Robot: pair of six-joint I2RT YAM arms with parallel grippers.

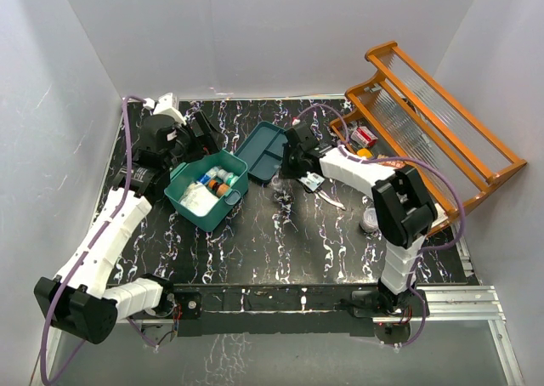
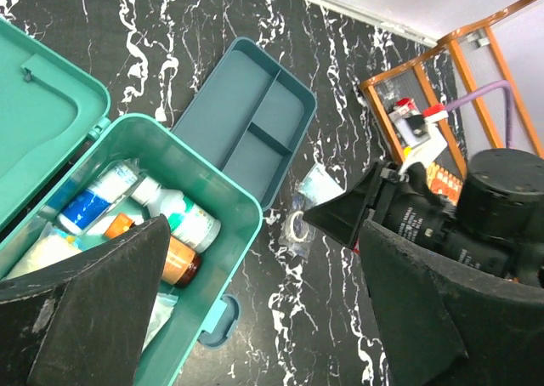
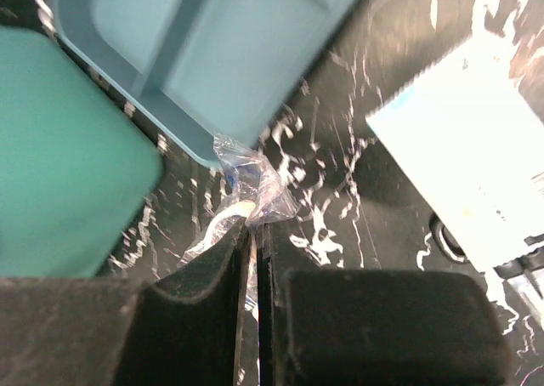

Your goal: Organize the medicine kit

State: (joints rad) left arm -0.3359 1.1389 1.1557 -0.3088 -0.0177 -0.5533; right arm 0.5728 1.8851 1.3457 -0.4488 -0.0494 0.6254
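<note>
Right hand (image 3: 253, 241) is pinched almost shut on the thin near edge of a clear plastic packet (image 3: 255, 186) held up off the dark marbled surface (image 3: 340, 199). Just ahead of the hand, the packet's far corner is near the divided tray (image 3: 212, 46). The open medicine kit (image 3: 68, 165) sits to the hand's left, and a white carton (image 3: 467, 148) to its right. Such a shallow grip on slick film may slip during lifting, or the corner may snag and drag the tray. Left hand (image 2: 263, 233) hangs wide open and empty above the kit, so the two hands could collide there.
</note>
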